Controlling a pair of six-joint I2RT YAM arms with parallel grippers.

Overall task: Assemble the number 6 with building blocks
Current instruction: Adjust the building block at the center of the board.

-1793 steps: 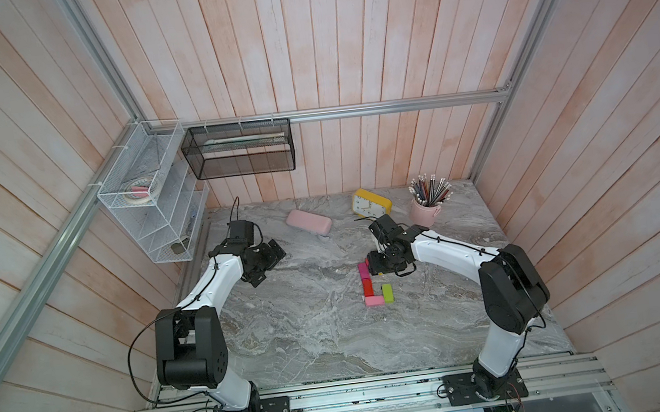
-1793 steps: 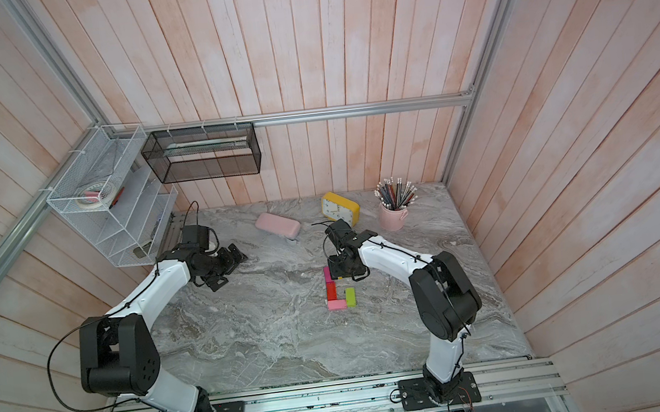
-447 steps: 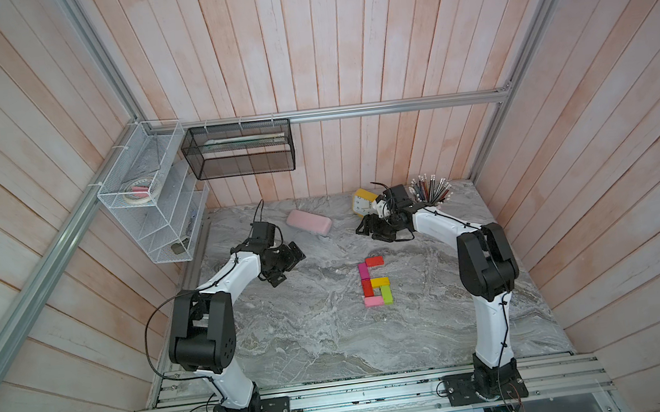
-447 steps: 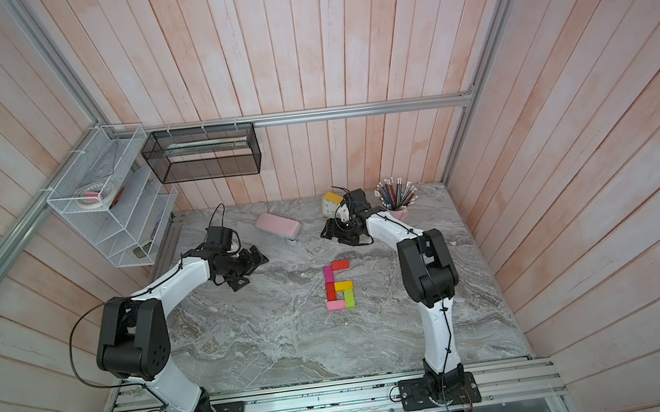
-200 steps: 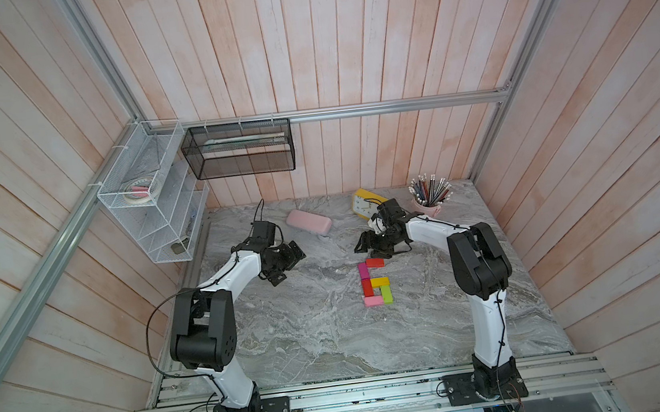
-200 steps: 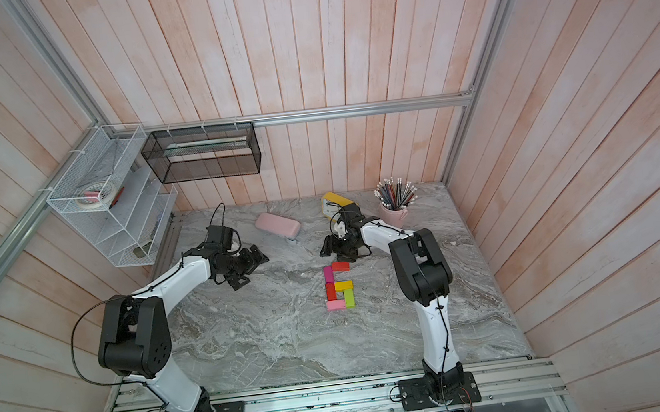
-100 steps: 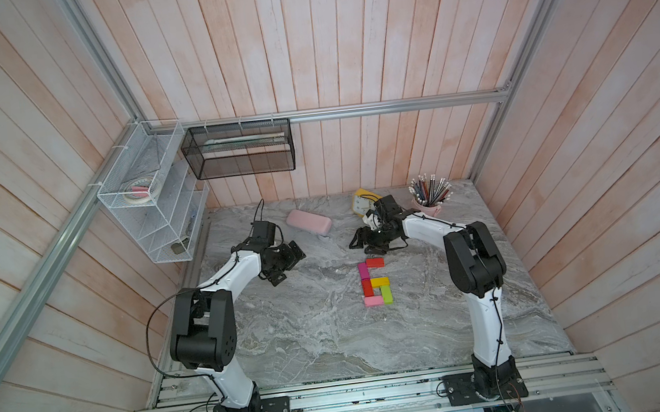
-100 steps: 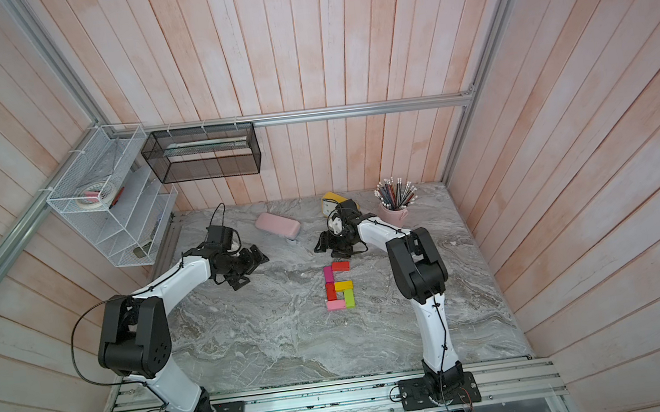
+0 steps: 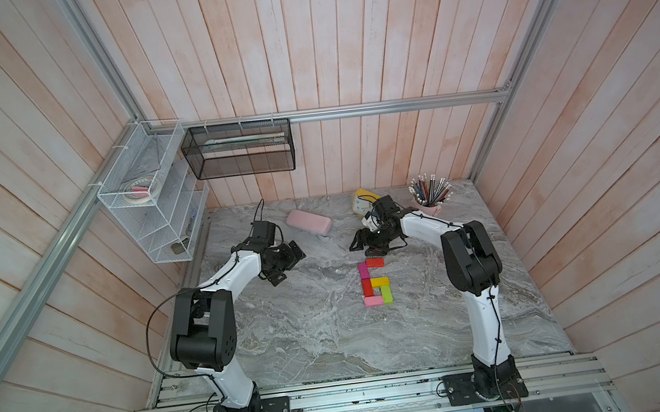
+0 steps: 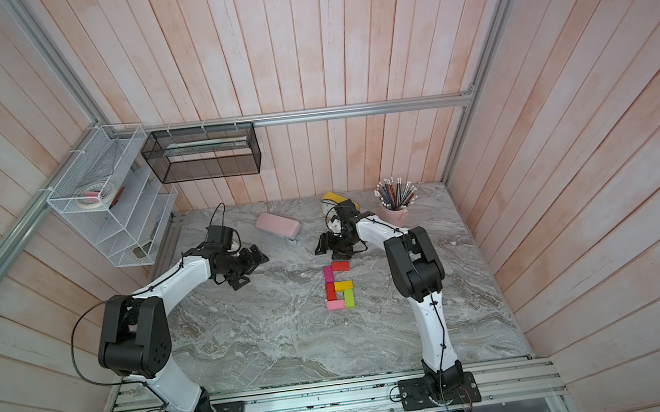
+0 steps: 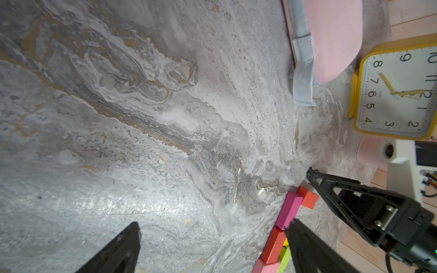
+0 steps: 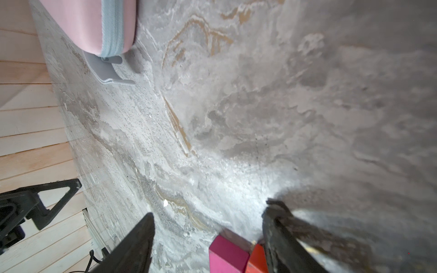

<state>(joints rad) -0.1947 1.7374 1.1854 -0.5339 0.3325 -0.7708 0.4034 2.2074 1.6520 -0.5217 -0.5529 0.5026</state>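
Evidently nearing completion: showing all six building blocks (image 9: pixel 375 282) lying flat on the table (image 9: pixel 312 334), touching in a readable 6 (red top bar (image 9: pixel 375 262) capping the spine, loop closed below). Hovering the right gripper (image 9: pixel 361 247) just beyond that bar, toward the back wall, jaws apart, empty; holding the left gripper (image 9: pixel 294 267) well aside, jaws likewise apart. Judging only withdrawal remaining.

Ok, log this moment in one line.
blocks: six, forming a 6 | right tool: open, empty | left tool: open, empty
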